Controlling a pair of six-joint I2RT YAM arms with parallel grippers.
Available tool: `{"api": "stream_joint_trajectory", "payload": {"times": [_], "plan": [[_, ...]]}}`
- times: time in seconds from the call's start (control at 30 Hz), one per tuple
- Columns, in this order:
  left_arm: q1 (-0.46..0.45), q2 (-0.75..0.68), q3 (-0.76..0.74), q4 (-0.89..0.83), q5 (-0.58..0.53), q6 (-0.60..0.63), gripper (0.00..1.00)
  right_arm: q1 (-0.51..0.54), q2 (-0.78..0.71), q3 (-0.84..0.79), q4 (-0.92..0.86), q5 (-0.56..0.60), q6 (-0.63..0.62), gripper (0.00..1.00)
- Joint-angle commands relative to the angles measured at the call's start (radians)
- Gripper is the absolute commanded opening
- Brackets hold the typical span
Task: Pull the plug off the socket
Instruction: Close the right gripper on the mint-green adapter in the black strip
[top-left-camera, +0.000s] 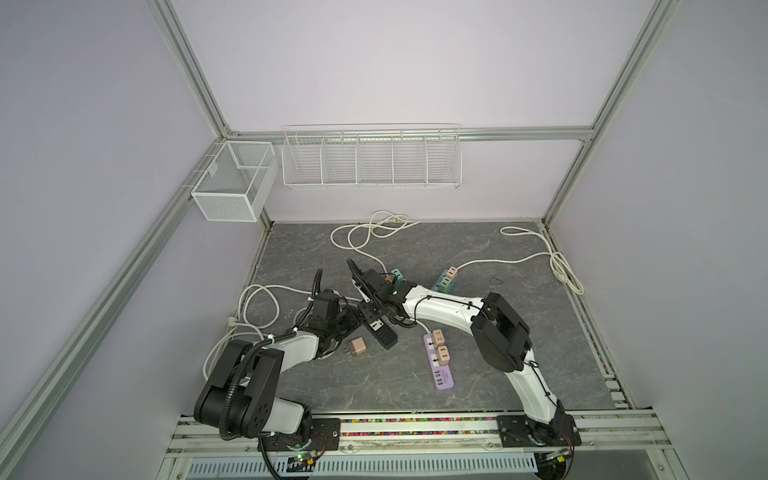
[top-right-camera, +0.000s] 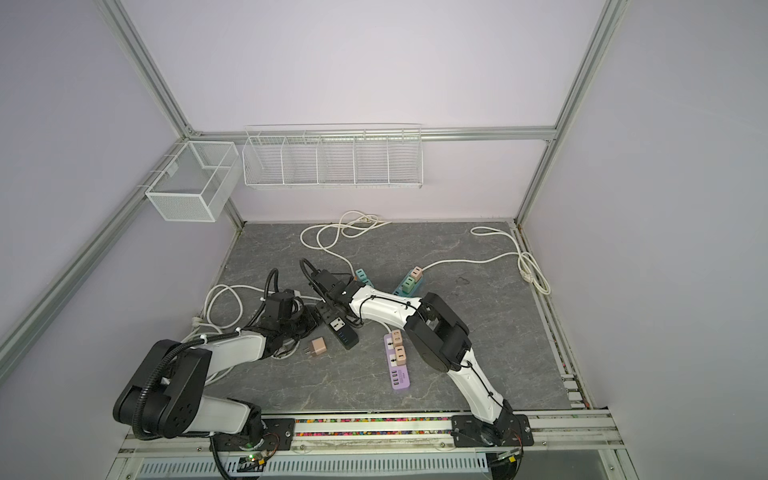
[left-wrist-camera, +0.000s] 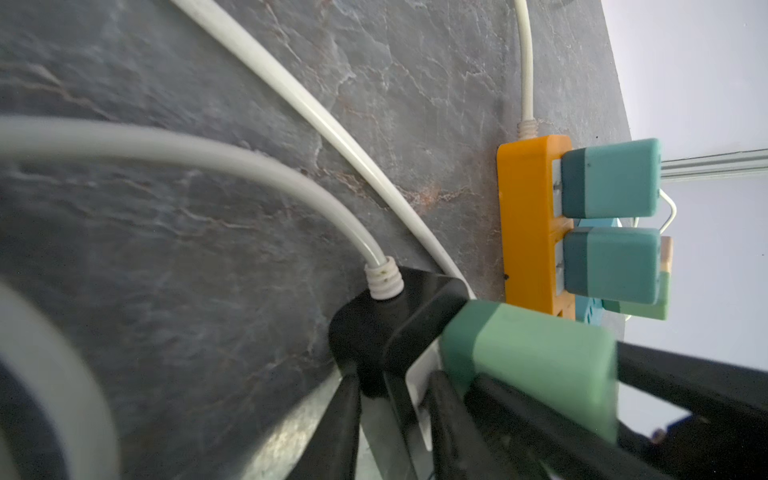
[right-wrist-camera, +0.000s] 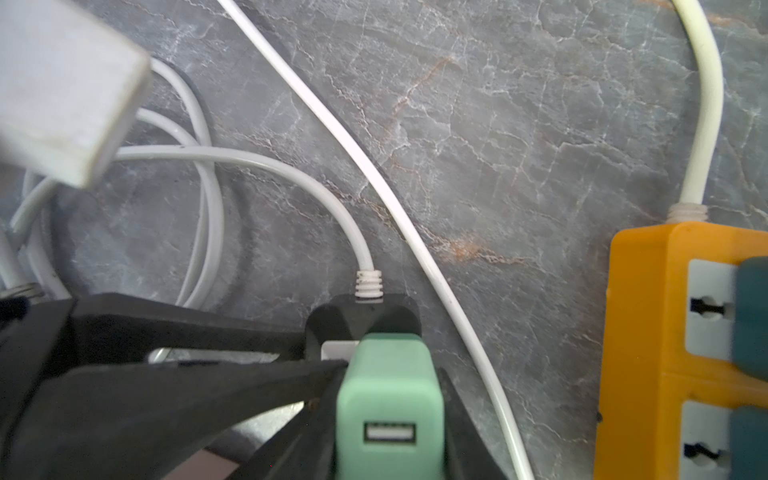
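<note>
A black socket strip (top-left-camera: 379, 332) (top-right-camera: 343, 333) lies at mid-table. A mint-green plug (right-wrist-camera: 388, 399) (left-wrist-camera: 528, 357) sits in its far outlet, by the white cable's entry. My right gripper (right-wrist-camera: 388, 419) (top-left-camera: 371, 311) is shut on that plug, one finger on each side. My left gripper (left-wrist-camera: 395, 424) (top-left-camera: 348, 323) comes in from the left. Its fingers (left-wrist-camera: 345, 415) are still part open, ready to pinch the end of the strip (left-wrist-camera: 374, 332) across its thickness, right beside the plug. In both top views the plug is hidden under the right wrist.
An orange strip (left-wrist-camera: 536, 224) (right-wrist-camera: 665, 332) with two teal plugs lies just beyond. A loose beige plug (top-left-camera: 356, 347), a purple strip (top-left-camera: 438, 365) with two beige plugs and a blue strip (top-left-camera: 446, 283) sit nearby. White cables (top-left-camera: 257, 307) loop around. Wire baskets (top-left-camera: 370, 158) hang on the back wall.
</note>
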Motion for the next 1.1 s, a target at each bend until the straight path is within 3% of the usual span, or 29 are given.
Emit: {"api": "stream_joint_trajectory", "payload": {"times": [0.0, 0.3, 0.6, 0.83, 1.07], "plan": [[-0.017, 0.064, -0.033, -0.186, -0.024, 0.001, 0.29, 0.014, -0.041, -0.006, -0.004, -0.018, -0.004, 0.22], [-0.017, 0.1, -0.029, -0.185, -0.029, -0.004, 0.27, -0.023, -0.07, -0.024, 0.015, -0.024, 0.032, 0.22], [-0.019, 0.104, -0.024, -0.192, -0.037, -0.004, 0.26, 0.032, -0.033, 0.014, -0.009, -0.007, 0.01, 0.22], [-0.024, 0.116, -0.023, -0.186, -0.03, -0.01, 0.25, -0.025, -0.071, -0.038, 0.025, -0.047, 0.049, 0.22], [-0.025, 0.1, -0.02, -0.21, -0.055, -0.006, 0.24, 0.032, -0.034, 0.019, -0.015, -0.02, 0.024, 0.22]]}}
